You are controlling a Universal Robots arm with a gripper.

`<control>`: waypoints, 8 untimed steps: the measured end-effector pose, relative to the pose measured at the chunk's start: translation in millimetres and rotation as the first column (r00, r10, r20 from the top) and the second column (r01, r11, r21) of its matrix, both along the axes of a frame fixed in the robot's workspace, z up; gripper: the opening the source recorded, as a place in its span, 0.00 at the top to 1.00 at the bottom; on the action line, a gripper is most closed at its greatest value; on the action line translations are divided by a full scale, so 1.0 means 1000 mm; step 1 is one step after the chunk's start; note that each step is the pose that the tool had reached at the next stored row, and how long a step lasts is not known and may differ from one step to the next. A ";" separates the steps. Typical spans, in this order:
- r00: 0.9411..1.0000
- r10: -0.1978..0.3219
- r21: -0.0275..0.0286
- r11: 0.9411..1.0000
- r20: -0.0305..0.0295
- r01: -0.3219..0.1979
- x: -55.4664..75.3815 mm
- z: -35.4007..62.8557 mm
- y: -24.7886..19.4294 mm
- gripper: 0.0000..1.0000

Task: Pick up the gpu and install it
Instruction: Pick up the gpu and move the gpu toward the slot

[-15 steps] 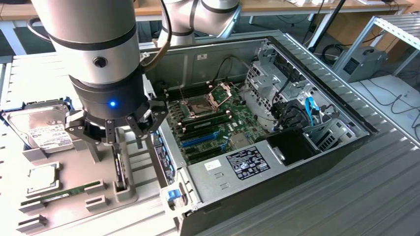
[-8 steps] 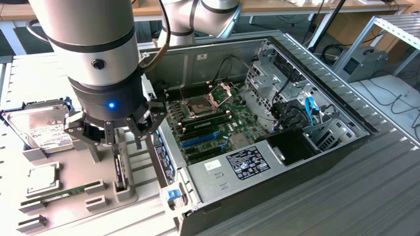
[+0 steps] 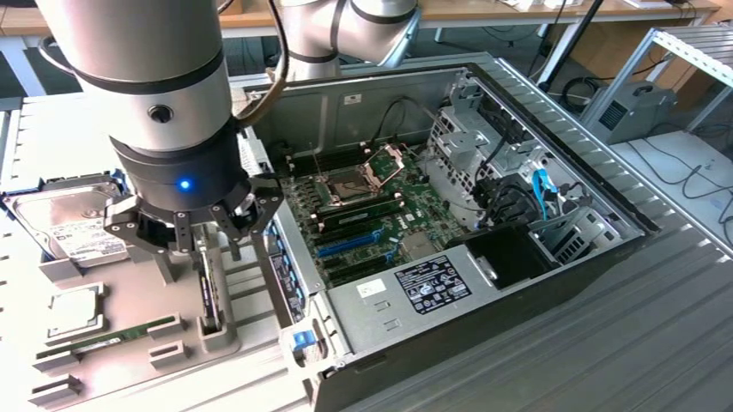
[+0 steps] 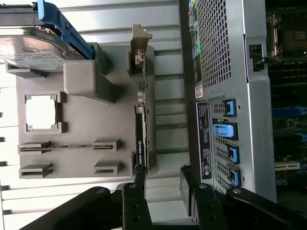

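Only one mark comes close to readable for you: pale lettering on the edge of the gpu [image 4: 140, 139], seemingly NVIDIA. The white labels on the hard drive [image 3: 75, 227] and on the power supply [image 3: 432, 284] inside the open computer case [image 3: 550, 296] are too fine to read. Your gripper [image 3: 204, 257] hangs over the grey holder tray [image 3: 126, 287], jaws spread, gripping nothing. The gpu stands on edge in its slot there, beneath the gripper; whether a finger touches it, you cannot tell.
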State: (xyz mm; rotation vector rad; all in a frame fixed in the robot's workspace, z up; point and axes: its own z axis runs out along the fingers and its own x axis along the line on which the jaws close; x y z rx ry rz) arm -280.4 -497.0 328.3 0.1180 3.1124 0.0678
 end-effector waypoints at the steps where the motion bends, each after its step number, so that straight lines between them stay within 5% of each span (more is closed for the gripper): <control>1: 1.000 0.000 0.000 1.000 0.000 0.000 -0.001 -0.0004 0.0006 0.58; 8: 1.000 0.000 0.000 1.000 0.000 0.000 -0.005 -0.0037 0.0052 0.58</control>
